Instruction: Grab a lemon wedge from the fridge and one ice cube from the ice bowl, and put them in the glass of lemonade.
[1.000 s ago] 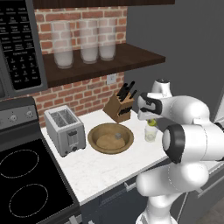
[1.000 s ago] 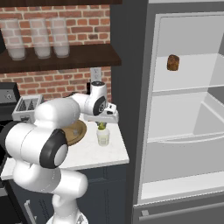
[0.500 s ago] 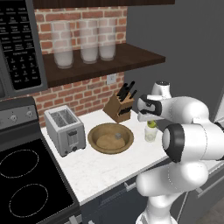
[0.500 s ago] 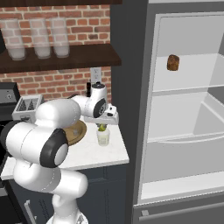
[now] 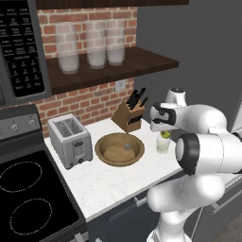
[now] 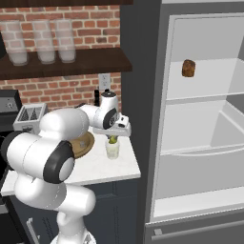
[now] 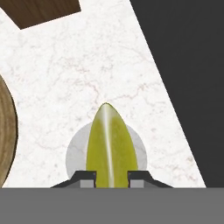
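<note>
1. One small yellow curved lemon wedge (image 7: 111, 146) sits clamped between the two dark finger tips of the gripper (image 7: 111, 176), its pointed end sticking out ahead of the jaws.
2. One short clear glass of lemonade (image 6: 112, 149) stands on the white marbled counter (image 5: 118, 179) directly below the jaws; in the hand view its round pale rim (image 7: 74, 151) rings the wedge from behind.
3. One wide tan-brown wooden ice bowl (image 5: 119, 149) lies beside the glass, away from the jaws toward the toaster, with a single tiny pale ice cube (image 5: 126, 147) in it.
4. One silver two-slot toaster (image 5: 69, 140) stands beyond the bowl, and one wooden knife block (image 5: 128, 116) with dark handles stands at the brick wall behind the gripper.
5. Three tall frosted clear jars (image 5: 96, 44) stand on the dark wooden shelf (image 5: 118, 66) well above the jaws.
6. One tall dark grey fridge (image 6: 200, 124) stands open on the far side of the glass from the bowl, with one brown rounded lump (image 6: 188, 68) on an upper shelf.
7. The white arm hides part of the bowl in the right base view, and whether the wedge tip touches the lemonade cannot be told.
</note>
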You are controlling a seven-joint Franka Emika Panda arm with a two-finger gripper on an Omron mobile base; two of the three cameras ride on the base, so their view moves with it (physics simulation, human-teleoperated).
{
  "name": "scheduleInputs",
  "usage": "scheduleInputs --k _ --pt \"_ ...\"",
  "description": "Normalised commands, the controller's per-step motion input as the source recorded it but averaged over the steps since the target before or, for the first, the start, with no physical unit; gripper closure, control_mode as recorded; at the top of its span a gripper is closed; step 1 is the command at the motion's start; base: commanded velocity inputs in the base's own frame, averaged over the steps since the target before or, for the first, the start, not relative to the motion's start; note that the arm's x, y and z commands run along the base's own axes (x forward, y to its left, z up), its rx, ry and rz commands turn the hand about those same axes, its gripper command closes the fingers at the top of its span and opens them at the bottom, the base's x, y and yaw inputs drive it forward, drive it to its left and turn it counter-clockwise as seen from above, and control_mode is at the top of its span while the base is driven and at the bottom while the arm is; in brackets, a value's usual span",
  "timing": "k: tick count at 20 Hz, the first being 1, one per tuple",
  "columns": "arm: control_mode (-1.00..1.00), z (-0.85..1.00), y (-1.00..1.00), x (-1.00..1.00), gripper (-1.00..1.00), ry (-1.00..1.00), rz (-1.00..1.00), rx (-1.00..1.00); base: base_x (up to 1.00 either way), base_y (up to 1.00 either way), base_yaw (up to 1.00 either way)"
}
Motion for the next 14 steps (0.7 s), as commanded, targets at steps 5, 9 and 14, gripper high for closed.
scheduleInputs --k 5,9,14 --pt "-1.00 0.00 0.00 0.00 1.00 0.00 0.00 0.00 0.00 0.00 0.00" --pt "-1.00 0.00 0.00 0.00 -1.00 0.00 0.00 0.00 0.00 0.00 0.00" --pt "-1.00 0.00 0.00 0.00 -1.00 0.00 0.00 0.00 0.00 0.00 0.00"
